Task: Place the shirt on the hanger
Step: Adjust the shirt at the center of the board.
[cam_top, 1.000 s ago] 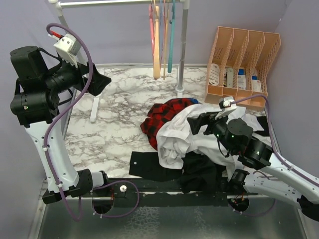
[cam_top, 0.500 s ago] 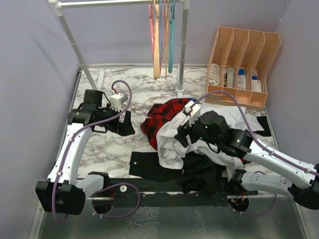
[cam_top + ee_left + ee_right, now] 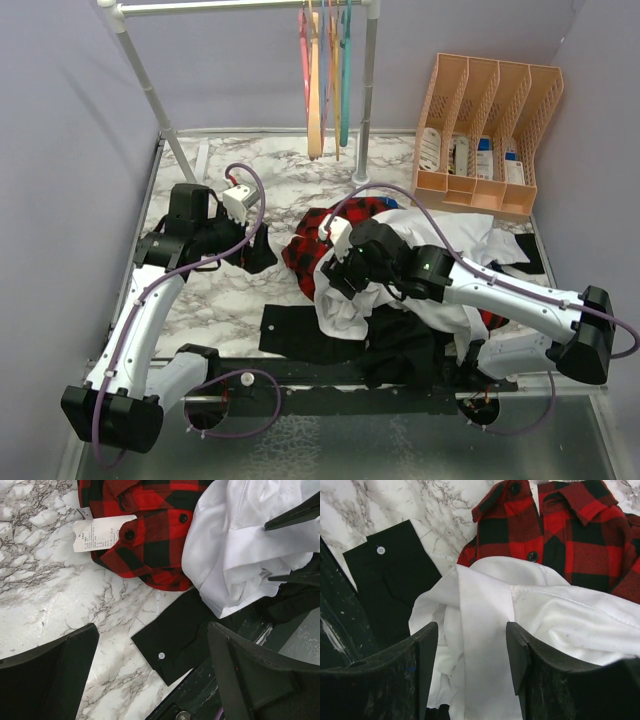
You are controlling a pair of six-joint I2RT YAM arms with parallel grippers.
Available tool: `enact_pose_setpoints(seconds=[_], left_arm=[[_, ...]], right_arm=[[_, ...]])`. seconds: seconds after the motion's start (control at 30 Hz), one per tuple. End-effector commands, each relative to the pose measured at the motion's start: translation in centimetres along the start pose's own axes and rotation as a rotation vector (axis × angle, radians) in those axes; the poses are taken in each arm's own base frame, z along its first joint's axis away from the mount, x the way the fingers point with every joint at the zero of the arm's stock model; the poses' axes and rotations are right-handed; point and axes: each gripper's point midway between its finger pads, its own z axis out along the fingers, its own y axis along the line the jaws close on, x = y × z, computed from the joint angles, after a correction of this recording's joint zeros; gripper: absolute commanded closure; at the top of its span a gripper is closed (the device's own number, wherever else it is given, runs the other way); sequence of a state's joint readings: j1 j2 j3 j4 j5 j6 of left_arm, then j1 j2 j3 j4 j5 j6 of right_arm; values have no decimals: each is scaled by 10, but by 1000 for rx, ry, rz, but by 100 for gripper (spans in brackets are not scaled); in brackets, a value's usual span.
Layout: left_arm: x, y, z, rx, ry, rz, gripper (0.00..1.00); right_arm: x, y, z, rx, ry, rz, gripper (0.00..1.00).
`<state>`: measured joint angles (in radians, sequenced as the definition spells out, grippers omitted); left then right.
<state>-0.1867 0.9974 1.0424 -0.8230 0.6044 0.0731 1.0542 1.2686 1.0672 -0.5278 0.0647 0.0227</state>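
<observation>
The shirt [image 3: 343,300] lies crumpled on the table [image 3: 200,290], overlapping the plaid shirt [image 3: 310,245] and the black garment [image 3: 300,335]. We see the right gripper [image 3: 471,630] part-spread astride a white fold, not pinching it. The left gripper [image 3: 152,630] hovers spread wide, empty. The hanger [image 3: 303,50] hangs from the rail [image 3: 230,6].

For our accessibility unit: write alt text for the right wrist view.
The right gripper, jaws apart, hangs over a crumpled white shirt. A red plaid shirt lies beyond it, a black garment on the left, on a marble table.
</observation>
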Motion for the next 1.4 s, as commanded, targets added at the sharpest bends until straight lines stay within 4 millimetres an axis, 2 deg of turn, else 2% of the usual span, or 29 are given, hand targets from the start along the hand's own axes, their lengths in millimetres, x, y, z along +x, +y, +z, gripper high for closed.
enact_pose_setpoints(seconds=[0.0,0.1,0.2,0.3,0.47,0.53,0.6,0.67,0.7,0.87,1.0,1.13,1.27,1.37], left_arm=[[-8,-8,-6,14,-26,41,6],[-9,-13,-9,31,-14,70,6],[-8,-17,-10,52,-1,83,5],[-7,-12,-8,31,4,82,5],[-6,-9,-7,18,9,78,5],[-7,-11,-6,31,10,76,5],[-8,-20,-6,80,18,75,5],[-9,-31,-7,143,24,66,4],[-10,-35,-6,171,25,56,3],[-14,-53,-3,285,14,4,1],[-6,-72,2,365,55,-8,1],[-1,-65,19,287,90,11,1],[-15,-53,42,183,65,15,2],[-18,-44,59,103,67,32,4]], right_arm=[[-5,-5,4,56,33,-68,47],[0,-10,10,93,62,-95,58],[4,-14,13,124,84,-113,59],[8,-20,15,166,107,-128,59],[10,-41,6,288,117,-162,59],[7,-47,5,326,106,-163,66],[5,-52,5,364,95,-145,82],[-4,-59,4,422,66,-101,97],[-11,-63,2,451,41,-68,99],[-55,-68,-12,497,-159,93,99],[-67,-77,-24,558,-220,137,99],[-82,-89,-36,637,-280,202,99],[-103,-91,-38,655,-337,321,99],[-110,-95,-38,703,-340,393,99]])
